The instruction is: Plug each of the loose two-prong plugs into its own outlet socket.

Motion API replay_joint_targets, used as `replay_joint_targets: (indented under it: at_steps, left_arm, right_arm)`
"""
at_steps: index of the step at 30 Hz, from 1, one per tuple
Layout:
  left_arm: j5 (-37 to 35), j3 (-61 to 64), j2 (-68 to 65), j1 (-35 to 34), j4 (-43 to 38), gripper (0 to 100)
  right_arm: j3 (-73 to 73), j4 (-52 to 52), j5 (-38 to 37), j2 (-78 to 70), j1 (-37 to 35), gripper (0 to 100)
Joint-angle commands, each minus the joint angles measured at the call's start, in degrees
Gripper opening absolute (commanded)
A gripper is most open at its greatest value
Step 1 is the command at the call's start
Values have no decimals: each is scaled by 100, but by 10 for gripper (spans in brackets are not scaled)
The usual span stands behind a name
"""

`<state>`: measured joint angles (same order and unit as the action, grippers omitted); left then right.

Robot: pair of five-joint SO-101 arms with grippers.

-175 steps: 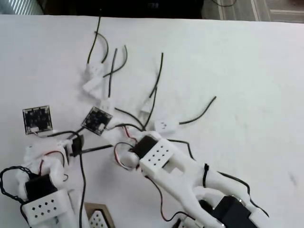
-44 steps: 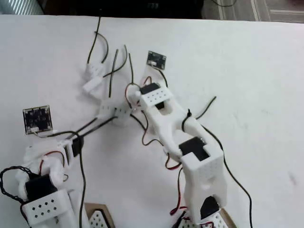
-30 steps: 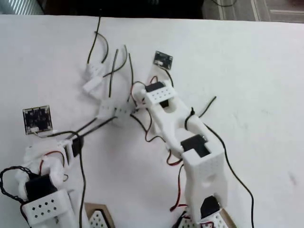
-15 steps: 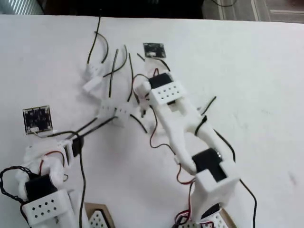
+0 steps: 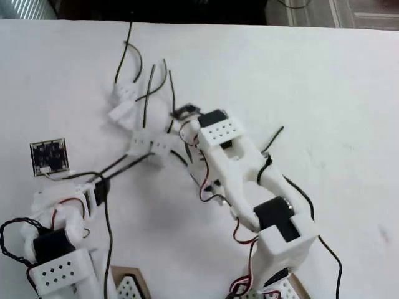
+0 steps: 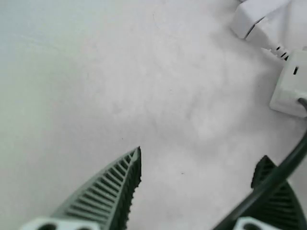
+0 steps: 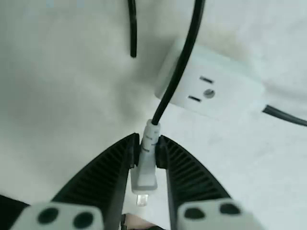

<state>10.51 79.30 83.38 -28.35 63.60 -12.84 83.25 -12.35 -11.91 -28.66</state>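
Observation:
My right gripper is shut on a white two-prong plug, whose black cable runs across a white outlet socket lying just beyond the fingertips. From above, that gripper hangs beside the white outlet blocks, with a small dark square piece at its tip. Two loose white plugs lie farther back on the left. My left gripper stands open over bare table, a black cable crossing one finger. White plugs and an outlet lie ahead of it.
A black square camera board on the left arm sits above the white table at the left. Loose black cable ends fan out behind the outlets. The left arm sits at the near left corner. Open table lies to the right.
The right arm pulled its gripper nearer and slightly to the right, beside the outlet blocks. The dark square piece came along with it. The left arm stayed still.

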Motion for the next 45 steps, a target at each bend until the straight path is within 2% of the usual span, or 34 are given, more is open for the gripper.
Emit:
replay_joint_targets:
  at_steps: [1,6,11,17,28,32,39,45]
  left_arm:
    - [-18,-9,66,-66,-114,358]
    - [-18,-9,66,-66,-114,358]
    - [-9,70,75,-66,-149,358]
    - [-9,70,75,-66,-149,358]
    - [-9,70,75,-66,-149,358]
    - [-9,70,75,-66,-149,358]
    - [-9,70,75,-66,-149,358]
    - [-9,79,75,-66,-149,358]
  right_arm:
    - [-70,101,-273,-136,-4,18]
    - [-53,180,-721,-532,-48,18]
    - [-44,189,-765,-760,-22,25]
    - [-44,567,-756,-743,-40,102]
    - [-35,866,-774,-743,92,94]
    - [-35,840,-782,-760,84,19]
    - [-26,840,-782,-734,75,17]
    - [9,1121,-747,22,4,17]
